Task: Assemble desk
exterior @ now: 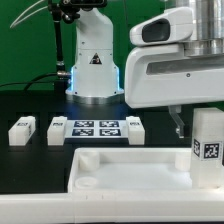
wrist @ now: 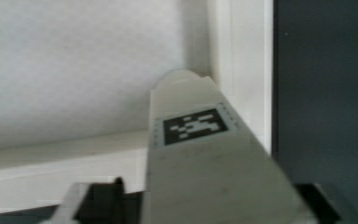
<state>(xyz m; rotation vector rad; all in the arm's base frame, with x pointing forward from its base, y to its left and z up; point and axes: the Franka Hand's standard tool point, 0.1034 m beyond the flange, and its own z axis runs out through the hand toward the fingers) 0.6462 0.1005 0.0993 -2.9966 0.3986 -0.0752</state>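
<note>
A white desk leg (exterior: 208, 147) with a black-and-white tag stands upright at the exterior view's right, over the right end of the white rimmed desk top (exterior: 130, 172). My gripper (exterior: 203, 124) comes down on it from above. In the wrist view the leg (wrist: 202, 140) runs between my two dark fingers (wrist: 101, 200), which are closing on its sides. Its far end sits at an inner corner of the desk top's rim (wrist: 240, 40). Three more legs (exterior: 22, 130) (exterior: 55, 129) (exterior: 133, 128) lie on the black table behind the top.
The marker board (exterior: 93, 128) lies flat between the loose legs. The robot's white base (exterior: 93, 65) stands behind it, in front of a green backdrop. A round socket (exterior: 88, 184) shows at the desk top's left end.
</note>
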